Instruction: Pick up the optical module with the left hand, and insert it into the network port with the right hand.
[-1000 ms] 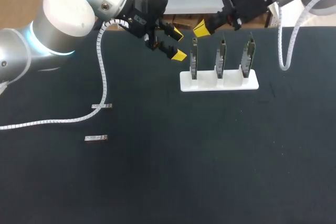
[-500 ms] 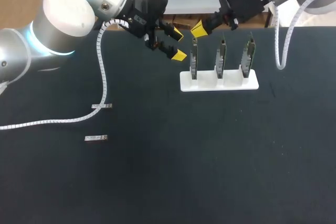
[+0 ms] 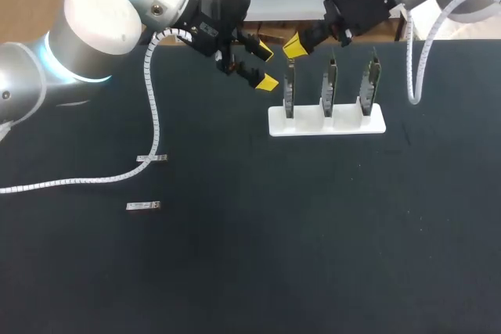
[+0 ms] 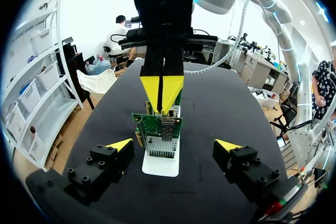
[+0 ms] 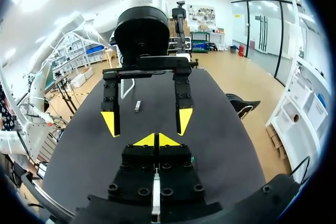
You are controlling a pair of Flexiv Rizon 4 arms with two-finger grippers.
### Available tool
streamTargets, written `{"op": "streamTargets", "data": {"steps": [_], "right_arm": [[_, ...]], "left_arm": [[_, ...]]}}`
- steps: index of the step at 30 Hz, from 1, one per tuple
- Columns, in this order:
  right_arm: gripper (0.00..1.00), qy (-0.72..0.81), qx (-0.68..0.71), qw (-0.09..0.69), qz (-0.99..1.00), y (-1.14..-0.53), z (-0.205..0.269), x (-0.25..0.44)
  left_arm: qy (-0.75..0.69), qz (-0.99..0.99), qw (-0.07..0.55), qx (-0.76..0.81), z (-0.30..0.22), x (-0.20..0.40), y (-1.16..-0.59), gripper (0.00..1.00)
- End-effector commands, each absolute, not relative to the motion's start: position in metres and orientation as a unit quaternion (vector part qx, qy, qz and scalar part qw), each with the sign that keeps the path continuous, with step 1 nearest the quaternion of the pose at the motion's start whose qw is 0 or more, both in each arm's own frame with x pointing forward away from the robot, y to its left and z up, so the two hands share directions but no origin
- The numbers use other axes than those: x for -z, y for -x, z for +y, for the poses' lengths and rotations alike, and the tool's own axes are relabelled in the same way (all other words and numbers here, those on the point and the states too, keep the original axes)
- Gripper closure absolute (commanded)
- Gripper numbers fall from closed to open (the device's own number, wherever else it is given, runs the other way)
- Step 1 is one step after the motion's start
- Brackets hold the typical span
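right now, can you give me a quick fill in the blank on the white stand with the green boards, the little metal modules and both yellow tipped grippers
The white rectangular stand holds ___ upright green circuit boards.
___ small silvery optical modules lie flat on the black table, apart from both grippers.
The left gripper, holding nothing, has its fingers ___.
The right gripper, above the stand, has its fingers ___.

Missing words: three; two; open; shut
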State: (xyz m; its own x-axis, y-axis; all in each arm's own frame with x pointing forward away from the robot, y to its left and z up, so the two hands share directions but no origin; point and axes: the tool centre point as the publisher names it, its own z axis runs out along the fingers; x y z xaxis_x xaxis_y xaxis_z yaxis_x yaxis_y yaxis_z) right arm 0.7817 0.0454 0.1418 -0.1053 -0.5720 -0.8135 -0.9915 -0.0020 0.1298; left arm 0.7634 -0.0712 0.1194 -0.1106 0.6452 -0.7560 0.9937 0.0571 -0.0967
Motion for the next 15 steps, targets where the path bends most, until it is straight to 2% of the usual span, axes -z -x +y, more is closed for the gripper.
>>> {"op": "streamTargets", "data": {"steps": [1, 15], "right_arm": [[1.00, 0.605, -0.369, 0.283, 0.646, -0.7832, 0.0450, -0.1388], [1.00, 0.603, -0.374, 0.274, 0.649, -0.7783, 0.0442, -0.1331]], "left_arm": [[-0.609, 0.675, 0.270, 0.318, -0.0719, -0.1202, -0.7647, 0.00], [-0.609, 0.675, 0.270, 0.318, -0.0719, -0.1202, -0.7647, 0.00]]}}
